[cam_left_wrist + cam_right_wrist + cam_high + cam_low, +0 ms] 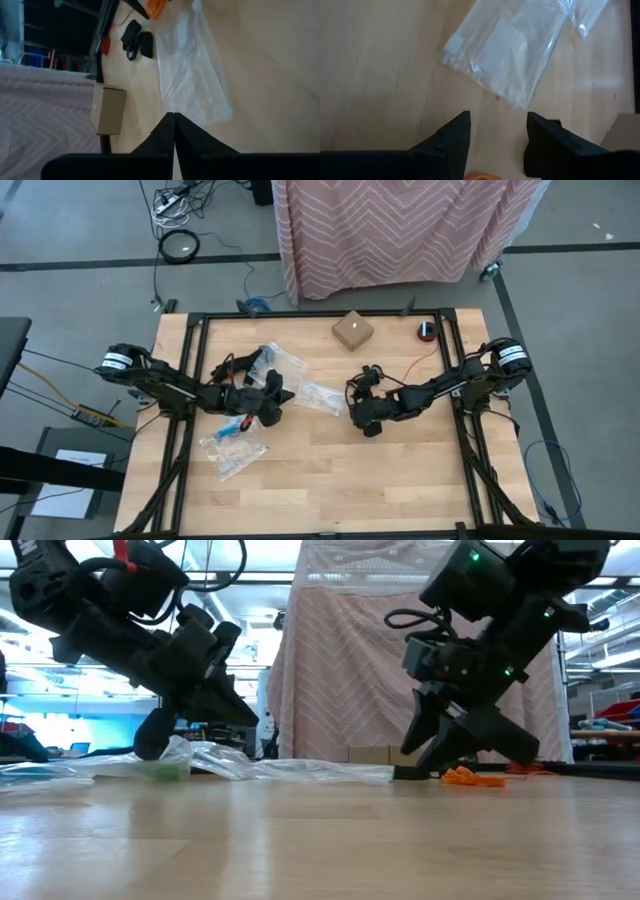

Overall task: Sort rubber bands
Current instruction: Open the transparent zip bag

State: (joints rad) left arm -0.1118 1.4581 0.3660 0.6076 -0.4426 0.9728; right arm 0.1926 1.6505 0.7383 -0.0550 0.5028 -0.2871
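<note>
Orange rubber bands (470,777) lie in a small heap on the table, just behind my right gripper (497,134), which is open and tilted down close over the wood (425,755). Their edge (477,176) shows at the base of its fingers. A flat clear bag (510,55) lies ahead of that gripper. My left gripper (174,119) is shut and holds nothing I can see; it hangs a little above the table at left of centre (288,395), pointing at the same bag (192,75). Something green (165,772) shows inside a bag below the left arm.
More clear bags lie at the far left (275,360) and near left (232,448). A small cardboard box (352,330) and a red object (427,331) stand at the far edge. Two small black lumps (137,44) lie near the orange heap. Bare wood fills the table's near half.
</note>
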